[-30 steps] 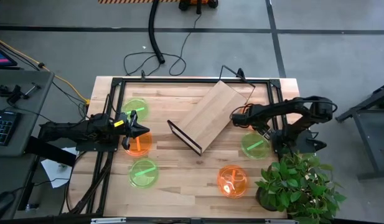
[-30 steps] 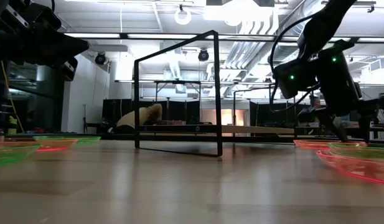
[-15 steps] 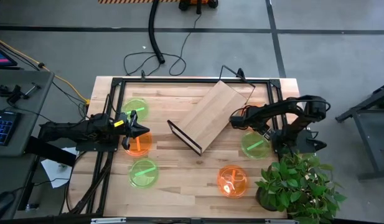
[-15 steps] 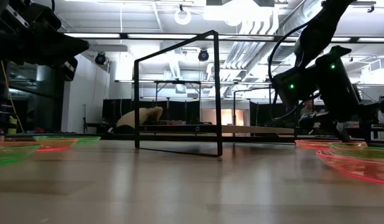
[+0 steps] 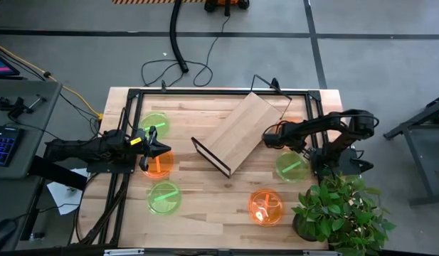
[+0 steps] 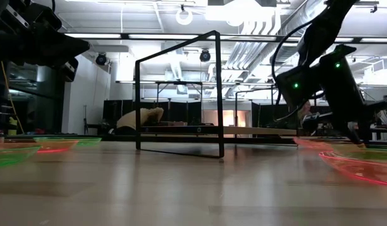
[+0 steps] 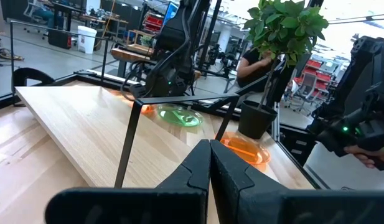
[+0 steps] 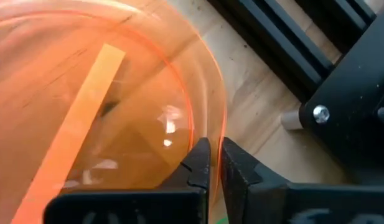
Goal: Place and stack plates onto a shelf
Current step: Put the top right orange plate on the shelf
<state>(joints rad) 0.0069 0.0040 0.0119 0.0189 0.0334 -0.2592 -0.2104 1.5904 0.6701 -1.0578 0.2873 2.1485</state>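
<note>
The shelf (image 5: 240, 131), a light plywood board with a dark end edge (image 5: 210, 158) and a black wire frame, lies slantwise on the table's middle. My right gripper (image 5: 270, 137) is beside its right end, shut on an orange plate (image 8: 86, 106). My left gripper (image 5: 161, 148) is shut and empty above another orange plate (image 5: 159, 166). Green plates lie on the table at far left (image 5: 155, 124), near left (image 5: 164, 198) and right (image 5: 292, 166). A third orange plate (image 5: 265, 206) lies near the front. My right gripper pinches the orange plate's rim (image 8: 207, 134) between its two fingers, one finger inside the plate and one outside. The fingers come from above, slanting down. The plate's bottom seems to be on the table wood.
A black frame (image 5: 219, 92) runs along the table's edges. A potted plant (image 5: 340, 210) stands at the near right corner, close to my right arm. Bare wood lies between the shelf and the front plates.
My right gripper has stayed in place and closed on the orange plate's rim. My left arm has kept still.
</note>
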